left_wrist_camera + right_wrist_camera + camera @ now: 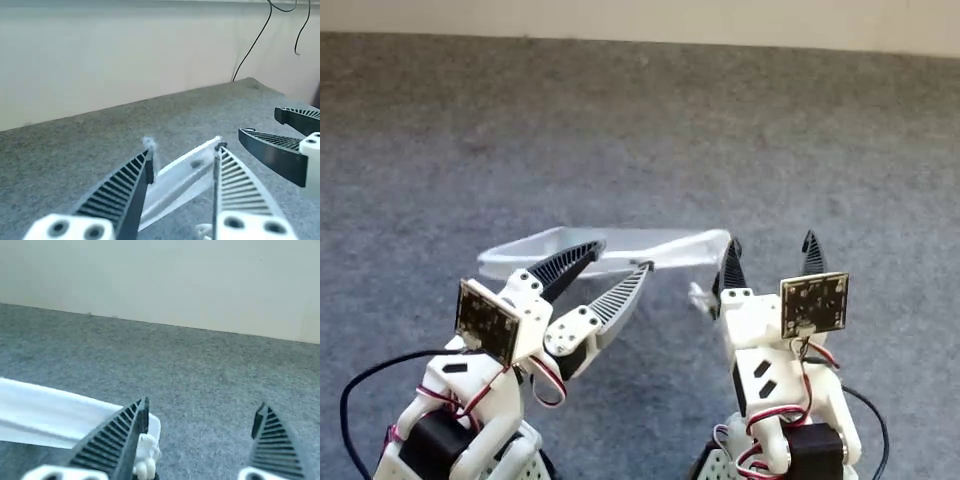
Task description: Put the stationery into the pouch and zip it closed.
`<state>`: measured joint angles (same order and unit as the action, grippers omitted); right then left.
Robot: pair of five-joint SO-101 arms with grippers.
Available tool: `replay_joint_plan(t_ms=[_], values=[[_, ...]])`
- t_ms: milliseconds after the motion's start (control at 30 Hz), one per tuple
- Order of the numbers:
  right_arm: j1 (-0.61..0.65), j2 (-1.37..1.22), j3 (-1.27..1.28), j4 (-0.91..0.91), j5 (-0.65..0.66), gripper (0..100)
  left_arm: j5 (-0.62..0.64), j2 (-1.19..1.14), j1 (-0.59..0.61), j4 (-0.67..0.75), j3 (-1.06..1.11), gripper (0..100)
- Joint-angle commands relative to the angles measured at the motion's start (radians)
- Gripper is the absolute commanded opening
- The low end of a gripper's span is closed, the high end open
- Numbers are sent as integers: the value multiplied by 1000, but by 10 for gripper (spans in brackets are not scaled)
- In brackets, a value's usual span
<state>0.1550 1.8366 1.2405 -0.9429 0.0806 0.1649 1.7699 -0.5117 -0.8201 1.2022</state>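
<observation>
A long translucent white pouch (542,250) lies flat on the grey carpet, its length running left to right. My left gripper (624,256) hangs open over the pouch's middle, and in its wrist view (183,152) the pouch (182,177) shows between the two fingers. My right gripper (771,240) stands open at the pouch's right end, with one fingertip (732,246) beside that end. A small white pull tab (701,297) lies just below that end. In the right wrist view (202,406) the pouch (55,410) and the tab (147,455) sit beside one finger, outside the gap.
Grey carpet (640,130) covers the whole table, with open room behind and to both sides of the pouch. A pale wall (160,275) rises at the far edge. The right arm's gripper (282,145) shows close beside the left one.
</observation>
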Motion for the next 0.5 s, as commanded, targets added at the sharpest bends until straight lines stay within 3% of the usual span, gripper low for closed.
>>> replay_joint_plan(t_ms=[0, 267, 467], values=[[-8, 2, -8, 25, -9, 307, 5, 42, -10, 28, -7, 184], [-8, 2, -12, 19, -9, 296, 5, 47, -2, 28, -45, 116], [-8, 2, -33, 24, -3, 134, 5, 47, 76, 2, -44, 115]])
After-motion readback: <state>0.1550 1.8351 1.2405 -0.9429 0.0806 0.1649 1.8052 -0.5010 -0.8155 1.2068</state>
